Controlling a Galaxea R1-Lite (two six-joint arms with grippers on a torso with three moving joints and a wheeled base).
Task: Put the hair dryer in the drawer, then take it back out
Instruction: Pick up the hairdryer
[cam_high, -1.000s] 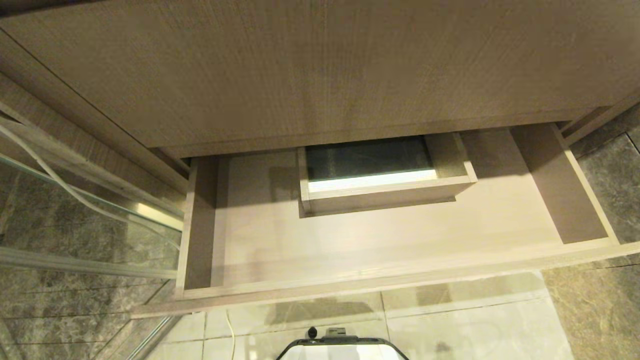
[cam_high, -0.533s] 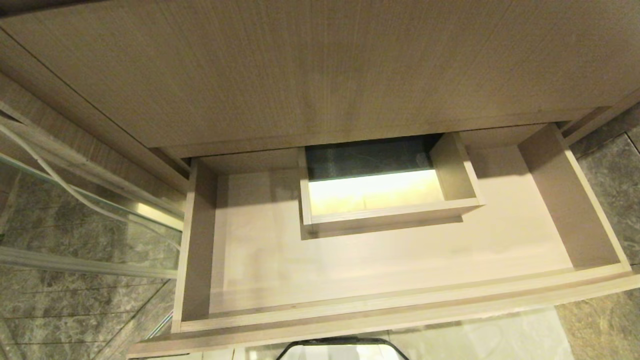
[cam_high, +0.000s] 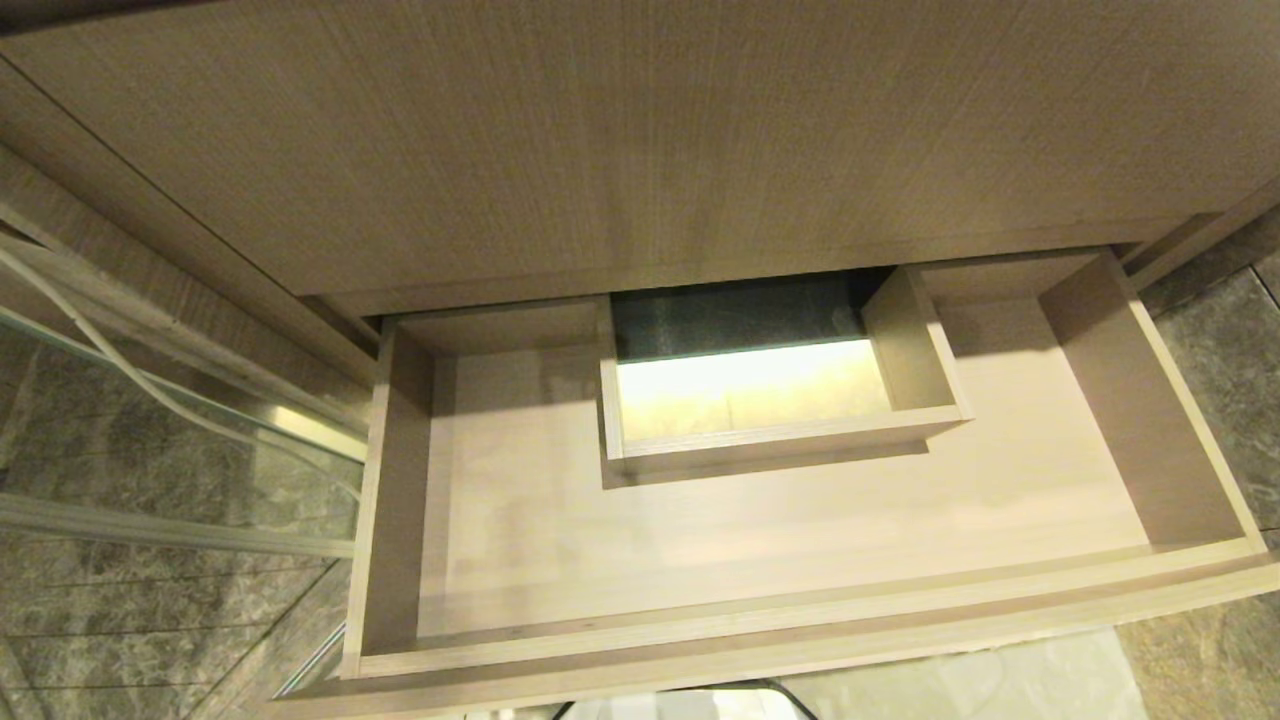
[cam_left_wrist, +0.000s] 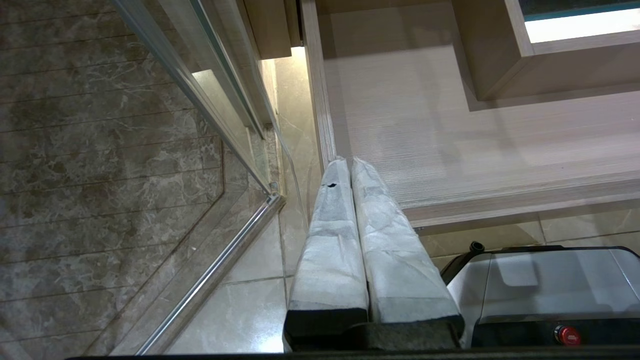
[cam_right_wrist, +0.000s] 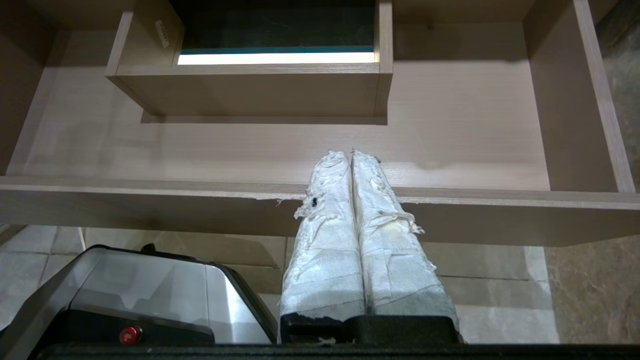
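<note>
My right claw (cam_right_wrist: 351, 155) has its two wrapped fingers pressed together with nothing between them, and its tips hang over the front rail of the drawer (cam_high: 760, 650), above the bare drawer floor. My left claw (cam_left_wrist: 348, 162) is also closed and empty, near the left front corner of the same drawer. Neither arm shows in my head view.

The drawer stands pulled out under the taller wood panel (cam_high: 640, 150). In its middle there is a boxed cut-out (cam_high: 780, 430), open to the lit floor below. The hair dryer is in none of my views, so I cannot say where it is; the drawer holds nothing.

I judge that the step now is to find and fetch the dryer. To do this well, I should open the claw wide before I reach, take the fat barrel and not the cord, and later lay it on the flat floor beside the cut-out, not over it, because there it could fall through.
</note>
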